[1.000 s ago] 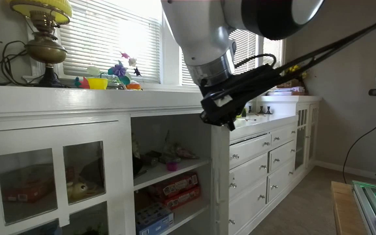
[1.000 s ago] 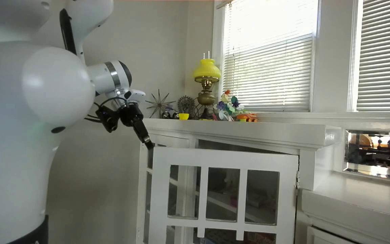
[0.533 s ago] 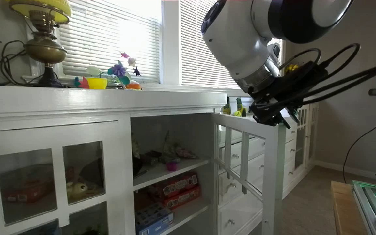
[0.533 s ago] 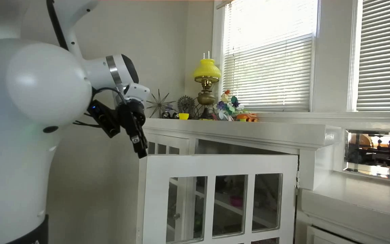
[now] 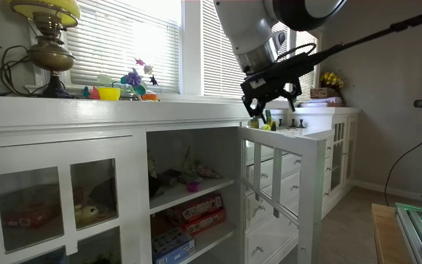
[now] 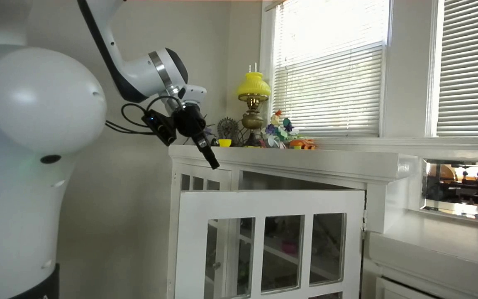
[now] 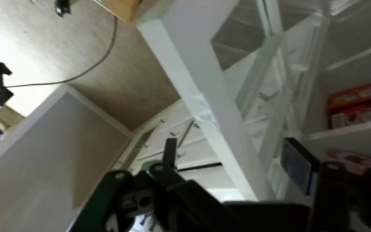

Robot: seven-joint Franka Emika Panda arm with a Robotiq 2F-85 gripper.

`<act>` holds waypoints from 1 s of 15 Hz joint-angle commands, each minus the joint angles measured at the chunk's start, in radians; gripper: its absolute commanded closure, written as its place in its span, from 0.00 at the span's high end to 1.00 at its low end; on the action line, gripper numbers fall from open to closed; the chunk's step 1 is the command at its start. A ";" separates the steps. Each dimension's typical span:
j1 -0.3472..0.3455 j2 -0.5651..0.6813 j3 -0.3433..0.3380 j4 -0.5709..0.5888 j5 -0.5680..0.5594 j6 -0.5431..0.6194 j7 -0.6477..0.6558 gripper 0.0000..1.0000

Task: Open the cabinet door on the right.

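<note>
The cabinet door (image 5: 309, 183), white-framed with panes split by white bars, stands swung well out from the cabinet in both exterior views. Its top rail (image 6: 272, 200) runs from the hinge side on the right toward the arm. My gripper (image 5: 278, 114) hangs above that top edge, fingers spread apart and touching nothing; from the opposite side the gripper (image 6: 214, 166) also shows clear of the rail. Across the wrist view the door's free-edge stile (image 7: 206, 74) slants down behind the gap between my gripper's (image 7: 233, 158) two wide-set fingers, with nothing held.
Behind the door, open shelves (image 5: 203, 194) hold red boxes (image 5: 200, 214) and a blue box (image 5: 174, 245). White drawers (image 5: 284, 198) adjoin on the right. A yellow-shaded lamp (image 6: 254, 89) and paper flowers (image 6: 280, 131) stand on the cabinet top. A wooden table edge (image 5: 390, 231) lies across the floor.
The door has swung farther out from the cabinet, mostly in the first half second. My gripper has left the door's edge, risen above it, and its fingers have spread from shut to open.
</note>
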 commanded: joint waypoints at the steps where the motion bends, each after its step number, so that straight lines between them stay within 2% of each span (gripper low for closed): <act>1: -0.011 0.072 -0.004 0.047 -0.068 0.201 -0.028 1.00; 7: -0.014 0.178 -0.031 -0.023 -0.007 0.626 -0.061 1.00; 9: -0.013 0.201 -0.043 -0.057 0.036 0.718 -0.100 1.00; 12: -0.012 0.211 -0.058 -0.113 0.164 0.756 -0.186 1.00; 15: -0.014 0.192 -0.069 -0.152 0.333 0.694 -0.278 1.00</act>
